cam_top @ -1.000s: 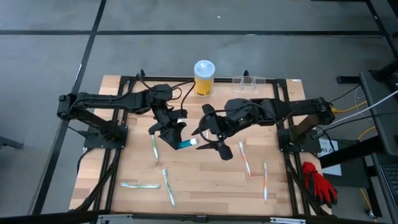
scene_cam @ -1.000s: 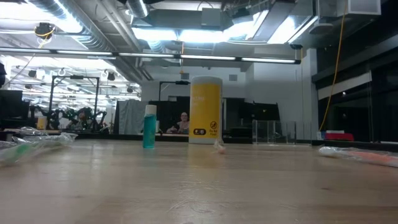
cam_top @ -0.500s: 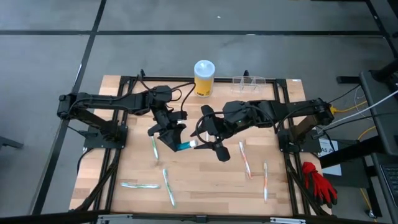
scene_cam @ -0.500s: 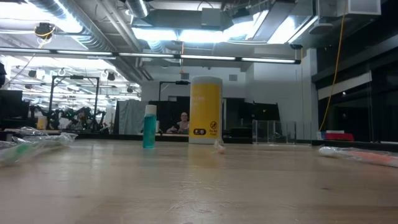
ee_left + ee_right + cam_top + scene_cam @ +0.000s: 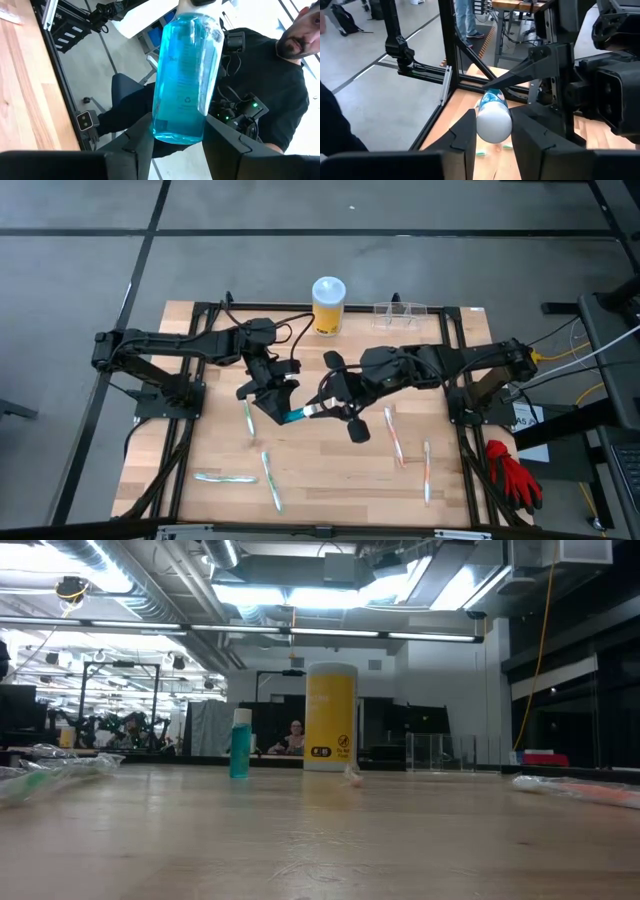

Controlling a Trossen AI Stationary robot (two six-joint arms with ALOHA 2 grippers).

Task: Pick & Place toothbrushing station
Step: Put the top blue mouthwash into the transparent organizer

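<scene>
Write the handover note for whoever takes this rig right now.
Left gripper: shut on the see-through blue liquid bottle, held above the middle of the wooden table.
Right gripper: at that bottle's white cap; grip not confirmed.
Clear, boxy plastic holder: at the table's far edge, beside the yellow canister with a white lid, untouched.
Done: nothing placed.
Left: picking and placing the holder.

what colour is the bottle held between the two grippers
Clear blue bottle with a white cap; left wrist view shows it best.
</scene>
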